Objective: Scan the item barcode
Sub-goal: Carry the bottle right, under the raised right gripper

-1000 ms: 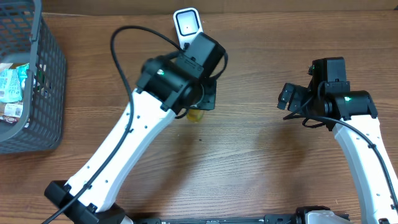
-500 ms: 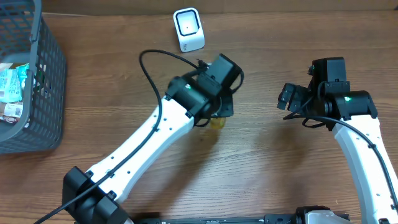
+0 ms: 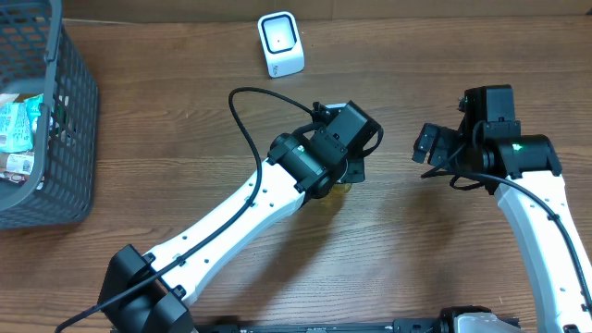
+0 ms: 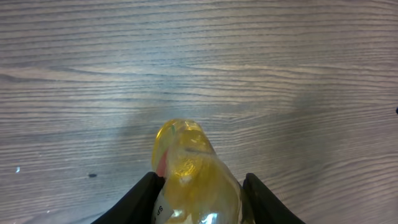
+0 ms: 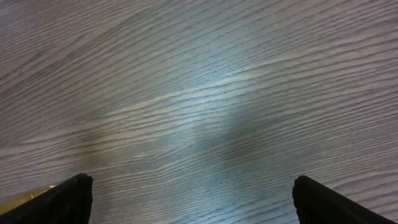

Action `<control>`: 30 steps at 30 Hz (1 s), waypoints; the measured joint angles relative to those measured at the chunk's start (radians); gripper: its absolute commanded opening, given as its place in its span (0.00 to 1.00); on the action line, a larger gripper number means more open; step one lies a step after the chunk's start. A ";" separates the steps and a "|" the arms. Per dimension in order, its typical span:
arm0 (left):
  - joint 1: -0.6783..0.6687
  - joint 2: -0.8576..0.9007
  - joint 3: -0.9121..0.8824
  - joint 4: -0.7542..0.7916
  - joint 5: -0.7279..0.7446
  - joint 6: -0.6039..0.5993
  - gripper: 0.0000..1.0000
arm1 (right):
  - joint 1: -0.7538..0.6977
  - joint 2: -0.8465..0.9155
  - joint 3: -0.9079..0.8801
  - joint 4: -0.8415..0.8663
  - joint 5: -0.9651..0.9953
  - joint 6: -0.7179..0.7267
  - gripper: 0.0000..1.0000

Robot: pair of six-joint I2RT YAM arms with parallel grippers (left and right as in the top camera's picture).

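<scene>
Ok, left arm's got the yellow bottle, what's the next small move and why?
Probably keep easing the left gripper with the yellow bottle toward the open right gripper. A second ago the bottle was beside the scanner and has travelled away since, so a handover or set-down there seems likeliest.

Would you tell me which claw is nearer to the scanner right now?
Left. In the overhead view, the left claw, shut on the bottle, is below and slightly right of the scanner; the right claw hangs open farther off to the right.
</scene>
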 measured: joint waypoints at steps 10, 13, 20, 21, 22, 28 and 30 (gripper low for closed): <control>-0.032 0.128 -0.002 0.038 0.011 -0.002 0.04 | 0.000 0.000 0.000 0.000 0.000 0.000 1.00; -0.034 0.153 -0.003 0.052 0.023 -0.003 0.04 | 0.000 0.000 0.000 0.000 0.000 0.000 1.00; -0.034 0.157 -0.003 0.073 0.026 -0.003 0.06 | 0.000 0.000 0.000 0.000 0.000 0.001 1.00; -0.035 0.157 -0.003 0.076 0.026 -0.003 0.07 | 0.000 0.000 0.000 0.000 0.000 0.000 1.00; -0.037 0.157 -0.003 0.078 0.026 -0.003 0.07 | 0.000 0.000 0.000 0.000 0.000 0.000 1.00; -0.066 0.157 -0.003 0.079 -0.014 -0.003 0.08 | 0.000 0.000 0.000 0.000 0.000 0.000 1.00; -0.076 0.157 -0.003 0.079 -0.026 -0.003 0.08 | 0.000 0.000 0.000 0.000 0.000 0.000 1.00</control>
